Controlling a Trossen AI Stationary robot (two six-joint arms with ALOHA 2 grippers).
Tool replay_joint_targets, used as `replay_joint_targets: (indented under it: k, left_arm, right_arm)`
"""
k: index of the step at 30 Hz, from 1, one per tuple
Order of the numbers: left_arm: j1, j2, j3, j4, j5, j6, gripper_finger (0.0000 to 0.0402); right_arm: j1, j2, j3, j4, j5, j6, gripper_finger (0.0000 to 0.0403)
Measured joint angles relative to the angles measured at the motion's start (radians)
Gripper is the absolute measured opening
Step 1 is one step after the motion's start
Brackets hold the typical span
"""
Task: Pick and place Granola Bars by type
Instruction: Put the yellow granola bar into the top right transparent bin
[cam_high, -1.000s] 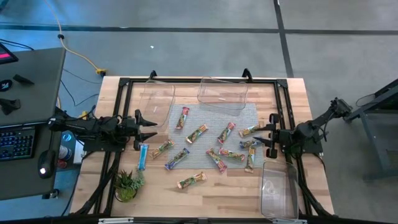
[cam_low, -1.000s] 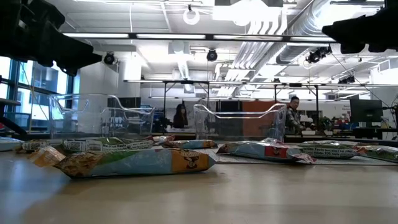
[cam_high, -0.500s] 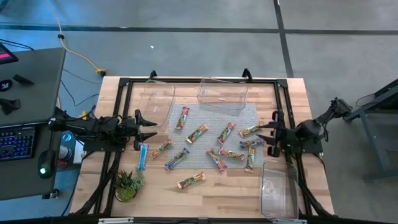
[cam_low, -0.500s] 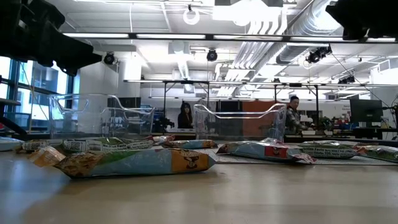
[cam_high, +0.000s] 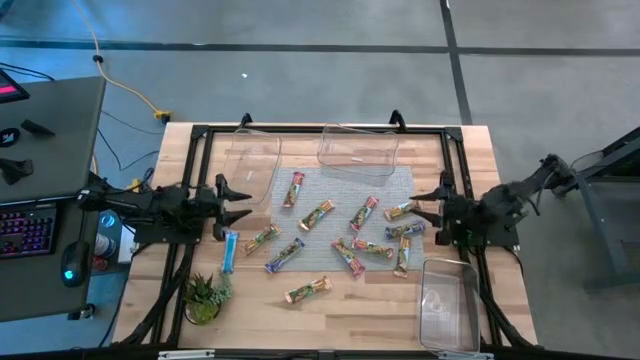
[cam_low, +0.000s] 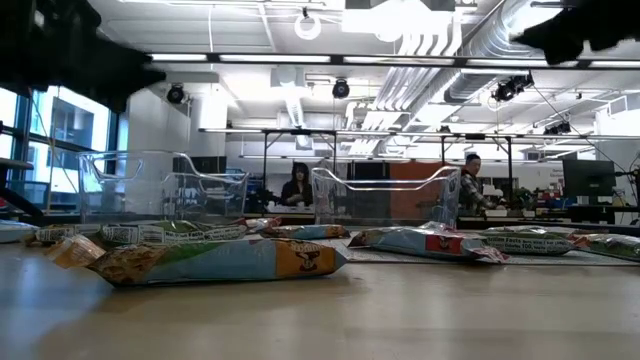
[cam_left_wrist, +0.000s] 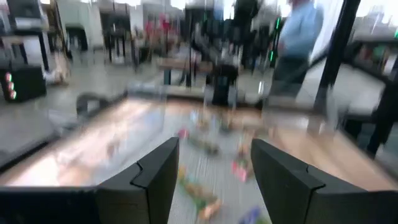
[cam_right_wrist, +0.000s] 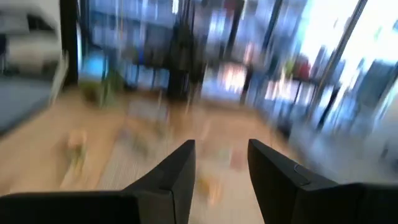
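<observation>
Several granola bars lie flat and scattered on a grey mat (cam_high: 395, 180) in the middle of the table: a red one (cam_high: 293, 189), a green-tan one (cam_high: 317, 215) and a blue one (cam_high: 229, 251) off the mat's left edge. My left gripper (cam_high: 246, 205) hovers at the table's left side, open, pointing level at the bars, with nothing between its fingers (cam_left_wrist: 155, 177). My right gripper (cam_high: 418, 212) hovers at the right side above the bars near the mat's right edge. It is open and holds nothing (cam_right_wrist: 221, 177).
Two clear bins stand at the far edge (cam_high: 250, 165) (cam_high: 358, 148), a third at the near right corner (cam_high: 447, 305). A small potted plant (cam_high: 203, 296) sits near the left front. A black frame (cam_high: 300, 130) runs round the table. People show in the room behind (cam_low: 297, 185).
My right gripper has risen above the table and tipped up toward level, shifting slightly toward the far edge; in the low view it has climbed almost out of the picture. My left gripper has tipped up a little in place. No bar has moved.
</observation>
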Motion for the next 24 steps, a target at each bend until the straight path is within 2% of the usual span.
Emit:
replay_joint_targets:
  k: [2,4,6,10,14,17,20,24]
  left_arm:
    - [0.0,0.0,0.004,0.103,0.022,0.01,0.0193]
    - [0.0,0.0,0.036,0.168,0.056,0.034,0.0193]
    - [0.0,0.0,0.086,0.179,0.103,0.084,0.0193]
    - [0.0,0.028,0.201,0.166,0.25,0.183,0.0193]
    - [0.0,0.099,0.355,0.135,0.352,0.251,0.0193]
    - [0.0,0.184,0.494,0.011,0.334,0.268,0.0193]
    - [0.0,0.303,0.652,-0.206,0.246,0.262,0.0193]
    - [0.0,0.481,0.819,-0.445,0.1,0.218,0.0193]
  right_arm:
    - [-0.028,0.067,0.06,-0.194,-0.017,0.144,0.0131]
    - [-0.06,0.131,0.099,-0.316,-0.054,0.248,0.0131]
    - [-0.091,0.189,0.096,-0.29,-0.076,0.246,0.0131]
    - [-0.177,0.308,0.09,-0.255,-0.211,0.199,0.0131]
    - [-0.278,0.42,0.09,-0.243,-0.238,0.195,0.0131]
    - [-0.354,0.488,0.09,-0.234,-0.302,0.263,0.0131]
    - [-0.415,0.544,0.09,-0.231,-0.411,0.333,0.0131]
    - [-0.452,0.6,0.09,-0.235,-0.405,0.308,0.013]
